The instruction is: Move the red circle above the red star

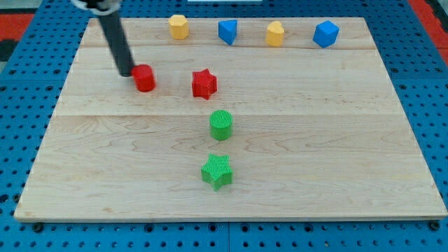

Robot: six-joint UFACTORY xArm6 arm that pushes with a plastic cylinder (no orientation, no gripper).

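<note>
The red circle (144,78) lies on the wooden board at the upper left. The red star (204,83) lies to its right, at about the same height in the view. My tip (126,72) is at the end of the dark rod that comes down from the view's top left. It rests right against the red circle's left side.
A green circle (220,124) and a green star (217,171) lie below the red star. Along the board's top edge stand a yellow hexagon (179,26), a blue block (227,31), a yellow block (275,33) and a blue hexagon (325,33). The wooden board (336,140) sits on blue pegboard.
</note>
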